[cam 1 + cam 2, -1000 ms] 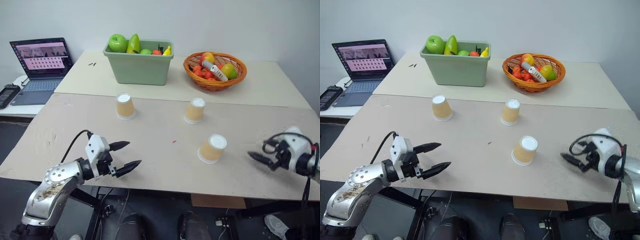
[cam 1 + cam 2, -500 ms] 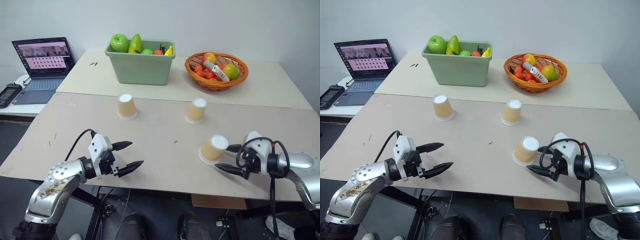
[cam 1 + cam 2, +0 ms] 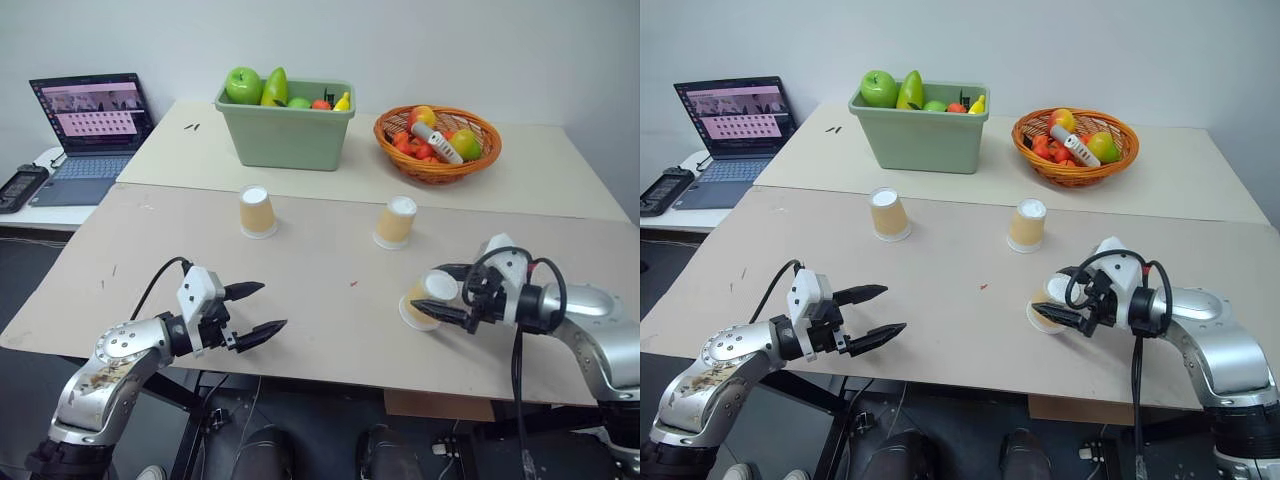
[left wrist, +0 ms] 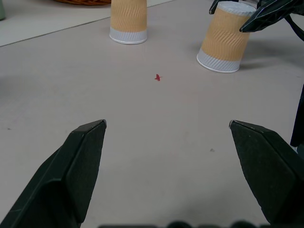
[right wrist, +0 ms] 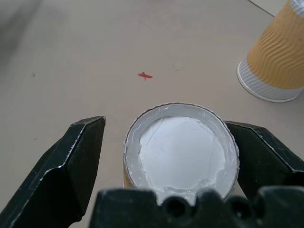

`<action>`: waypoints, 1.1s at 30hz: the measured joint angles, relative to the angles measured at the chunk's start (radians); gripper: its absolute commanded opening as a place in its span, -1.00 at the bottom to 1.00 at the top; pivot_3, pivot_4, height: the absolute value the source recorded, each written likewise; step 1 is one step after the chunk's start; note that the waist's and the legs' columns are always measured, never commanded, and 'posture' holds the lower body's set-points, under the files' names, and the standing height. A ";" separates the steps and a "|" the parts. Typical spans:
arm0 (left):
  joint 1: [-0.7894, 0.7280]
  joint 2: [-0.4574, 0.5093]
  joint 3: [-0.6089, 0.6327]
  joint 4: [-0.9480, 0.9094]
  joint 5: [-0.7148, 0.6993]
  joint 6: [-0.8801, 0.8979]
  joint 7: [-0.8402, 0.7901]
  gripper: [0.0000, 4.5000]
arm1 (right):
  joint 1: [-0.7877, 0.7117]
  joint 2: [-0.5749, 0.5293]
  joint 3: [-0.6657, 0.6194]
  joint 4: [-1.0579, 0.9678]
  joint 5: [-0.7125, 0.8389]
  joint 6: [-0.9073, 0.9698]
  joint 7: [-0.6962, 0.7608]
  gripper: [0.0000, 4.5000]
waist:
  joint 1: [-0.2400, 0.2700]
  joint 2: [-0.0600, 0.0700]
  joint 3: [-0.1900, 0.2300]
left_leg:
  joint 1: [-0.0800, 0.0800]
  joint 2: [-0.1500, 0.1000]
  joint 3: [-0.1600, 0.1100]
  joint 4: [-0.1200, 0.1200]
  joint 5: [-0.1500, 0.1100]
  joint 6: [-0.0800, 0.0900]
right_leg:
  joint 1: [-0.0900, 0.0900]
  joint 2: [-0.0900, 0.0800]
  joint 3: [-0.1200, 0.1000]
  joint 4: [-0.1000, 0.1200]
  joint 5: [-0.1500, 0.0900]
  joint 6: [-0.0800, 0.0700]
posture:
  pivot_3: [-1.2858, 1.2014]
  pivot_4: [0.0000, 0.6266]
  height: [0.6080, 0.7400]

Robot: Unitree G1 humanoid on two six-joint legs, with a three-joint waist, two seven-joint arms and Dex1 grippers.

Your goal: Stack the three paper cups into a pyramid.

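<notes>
Cups all upside down on the tan board point(image 3: 150, 270), white bases up, none stacked yet. You had the right gripper point(image 5: 166, 142) spread wide w/ the near cup point(image 5: 180, 147) sitting between its two fingers, one finger each side, neither clearly pressing the wall; can't tell if the right-hand one was touching. So: straddling, not holding. Middle cup point(image 3: 395, 221) stood farther back, toward the orange basket point(image 3: 438, 142); far-left cup point(image 3: 257, 211) stood in front of the green bin point(image 3: 285, 125), well apart from the other two. Left gripper point(image 3: 252, 310) was also wide open, empty, hovering over the near edge of the board, away from every cup. Risks, as I judged them: if you closed off-centre the fingers could nudge the near cup over or skid it along the board before they bit. Thin paper wall, so a hard squeeze would likely dent it & the base wouldn't seat flat later. Grip looked high, near the base; the taper there could let it slip out on the lift. Base pair was far apart, so you'd need to bring two cups just beside each other first, else the top cup would have nothing to bridge.
</notes>
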 measured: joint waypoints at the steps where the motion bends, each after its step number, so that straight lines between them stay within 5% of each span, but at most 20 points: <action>1: 0.000 0.000 0.000 0.000 0.000 0.000 0.002 0.97 | 0.000 0.000 0.000 0.000 0.000 0.002 -0.002 1.00 | 0.000 0.000 0.000 | 0.000 0.000 0.000 0.000 0.000 0.000 | 0.000 0.000 0.000 0.000 0.000 0.000 | 0.03 -0.52 0.00; 3: 0.000 0.000 0.000 0.000 0.001 0.000 0.005 0.97 | 0.000 0.000 0.000 0.004 0.000 0.002 -0.004 1.00 | 0.000 0.000 0.000 | 0.000 0.000 0.000 0.000 0.000 0.000 | 0.000 0.000 0.000 0.000 0.000 0.000 | 0.03 -0.52 0.00; 10: -0.001 -0.001 0.000 0.000 0.002 0.000 0.013 1.00 | 0.000 0.000 0.002 0.021 -0.007 -0.001 -0.005 0.20 | 0.000 0.000 0.000 | 0.000 0.000 0.000 0.000 0.000 0.000 | 0.000 0.000 0.000 0.000 0.000 0.000 | 0.03 -0.52 0.00; 20: -0.005 -0.002 -0.002 0.000 0.002 0.001 0.019 1.00 | -0.106 0.036 0.023 0.011 0.020 0.027 -0.007 0.20 | -0.008 0.000 0.000 | 0.000 0.000 0.000 0.000 0.000 0.000 | 0.000 0.000 0.000 0.000 0.000 0.000 | 0.03 -0.52 0.00; 26: -0.024 -0.017 -0.034 0.008 0.017 0.002 0.019 1.00 | -0.495 0.193 0.258 0.101 -0.020 0.030 0.062 0.20 | -0.027 0.000 0.000 | 0.000 0.000 0.000 0.000 0.000 0.000 | 0.000 0.001 -0.001 0.000 0.000 -0.001 | 0.03 -0.52 0.00; 33: -0.030 -0.020 -0.033 0.018 0.020 0.002 0.026 1.00 | -0.607 0.324 0.438 0.347 -0.133 -0.070 0.148 0.20 | -0.017 0.000 0.000 | -0.005 -0.001 -0.001 0.000 0.000 0.000 | -0.001 -0.001 -0.006 -0.003 0.001 0.000 | 0.03 -0.52 0.00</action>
